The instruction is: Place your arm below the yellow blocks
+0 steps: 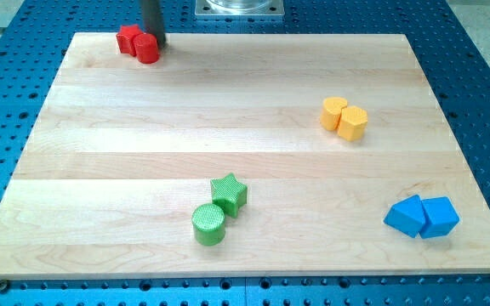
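My tip [155,44] sits at the view's top left, touching or just beside the 2 red blocks; its very end meets the tabletop [143,144] right behind them, so the exact contact is hard to judge. The rod above is cut off by the view's top edge. There is no claw here, only this rod, so nothing stands apart or together.

The red cylinder [147,48] hides part of a second red block [128,37] whose shape I cannot make out.

The 2 yellow blocks lie well apart from my tip, toward the view's right and above the middle. They touch: the yellow heart-shaped block [333,112] at the left, the yellow hexagonal block [353,123] at the right.

Near the view's bottom centre, a green star [229,193] touches a green cylinder [208,224].

At the bottom right, a blue cube [440,216] touches another blue block [405,215], angular, shape unclear.

A metal base plate [240,8] is cropped by the view's top edge.
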### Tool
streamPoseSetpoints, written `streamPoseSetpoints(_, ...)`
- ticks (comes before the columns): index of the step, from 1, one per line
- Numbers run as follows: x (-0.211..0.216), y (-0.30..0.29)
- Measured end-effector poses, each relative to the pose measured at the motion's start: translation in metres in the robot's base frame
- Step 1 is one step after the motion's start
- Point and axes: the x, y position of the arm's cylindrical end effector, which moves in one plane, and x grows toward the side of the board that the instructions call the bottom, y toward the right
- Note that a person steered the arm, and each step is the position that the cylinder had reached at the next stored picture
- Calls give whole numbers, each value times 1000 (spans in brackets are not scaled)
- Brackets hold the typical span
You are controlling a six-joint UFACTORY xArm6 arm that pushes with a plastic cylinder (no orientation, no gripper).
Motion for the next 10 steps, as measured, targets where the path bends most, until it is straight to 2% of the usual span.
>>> streamPoseSetpoints(1, 0, 130)
streamPoseSetpoints(2, 44, 176)
streamPoseSetpoints(3, 78, 270)
streamPoseSetpoints(4, 130, 368)
streamPoseSetpoints(5, 206, 388)
streamPoseSetpoints(6, 248, 334)
streamPoseSetpoints(7, 247, 291)
streamPoseSetpoints(8, 247, 278)
streamPoseSetpoints(9, 247, 307)
streamPoseSetpoints(10, 247, 309)
